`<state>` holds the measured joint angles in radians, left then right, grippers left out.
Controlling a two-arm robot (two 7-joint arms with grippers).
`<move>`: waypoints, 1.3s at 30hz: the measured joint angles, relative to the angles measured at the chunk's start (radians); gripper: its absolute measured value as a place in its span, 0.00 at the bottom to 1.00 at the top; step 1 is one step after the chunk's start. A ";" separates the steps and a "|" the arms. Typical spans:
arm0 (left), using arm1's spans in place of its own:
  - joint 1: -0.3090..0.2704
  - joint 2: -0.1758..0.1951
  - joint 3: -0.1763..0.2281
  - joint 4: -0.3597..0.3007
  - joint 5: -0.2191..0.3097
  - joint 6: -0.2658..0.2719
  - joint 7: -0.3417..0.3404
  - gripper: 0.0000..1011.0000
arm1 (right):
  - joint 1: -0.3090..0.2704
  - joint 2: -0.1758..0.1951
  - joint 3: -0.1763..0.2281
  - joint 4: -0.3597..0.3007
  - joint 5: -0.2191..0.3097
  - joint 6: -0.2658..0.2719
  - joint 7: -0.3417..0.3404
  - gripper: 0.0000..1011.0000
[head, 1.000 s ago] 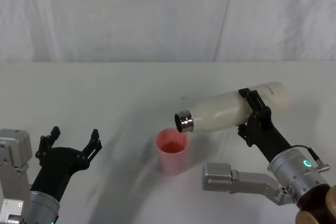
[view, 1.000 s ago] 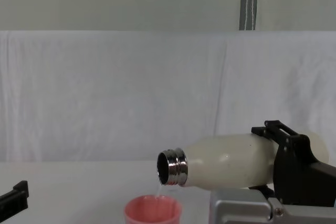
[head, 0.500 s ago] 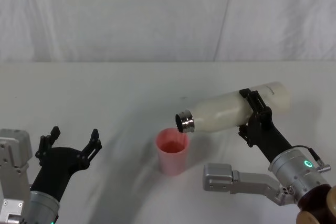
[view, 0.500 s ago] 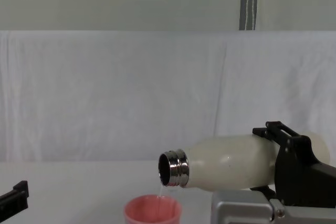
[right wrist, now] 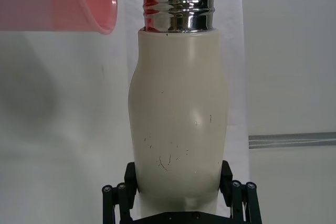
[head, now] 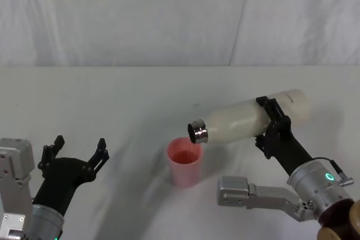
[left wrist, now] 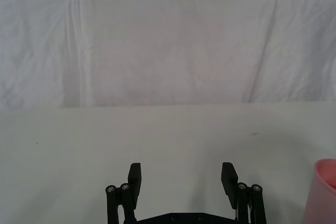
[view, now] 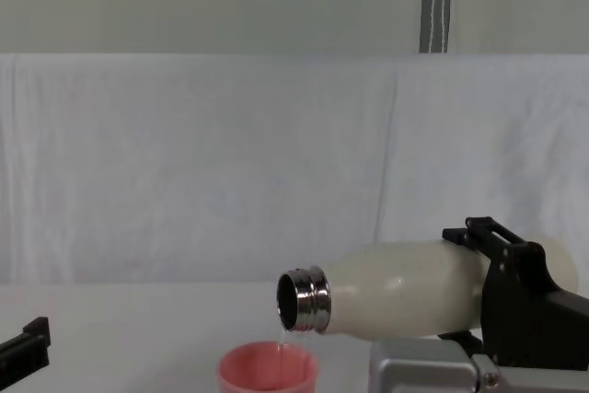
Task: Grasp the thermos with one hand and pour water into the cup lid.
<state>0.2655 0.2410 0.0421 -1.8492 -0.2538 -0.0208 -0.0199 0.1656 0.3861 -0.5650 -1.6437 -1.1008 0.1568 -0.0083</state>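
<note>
the right gripper (head: 269, 121), right of centre in the head view, has its fingers (right wrist: 122, 192) clenched on the lower body of the thermos (head: 247, 120); the thermos lies nearly level, steel neck angled slightly down toward frame centre, its mouth just above the rim of the cup lid (head: 184, 162); a thin stream of water (view: 282, 334) falls from the mouth into the pink cup lid, which stands upright on the white desk (head: 112, 99) at lower centre; the left gripper (head: 76, 153) hovers at lower left, fingers (left wrist: 135, 174) spread apart and holding nothing, well apart from the cup lid.
</note>
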 joint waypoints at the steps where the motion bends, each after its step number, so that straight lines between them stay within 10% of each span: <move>1: 0.000 0.000 0.000 0.000 0.000 0.000 0.000 0.99 | -0.001 0.000 0.000 0.000 0.000 0.000 0.000 0.94; 39: 0.000 0.000 0.000 0.000 0.000 0.000 0.000 0.99 | 0.007 0.005 -0.004 0.005 -0.016 0.004 -0.004 0.94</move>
<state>0.2655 0.2410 0.0421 -1.8492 -0.2538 -0.0208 -0.0199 0.1727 0.3907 -0.5690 -1.6386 -1.1168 0.1611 -0.0127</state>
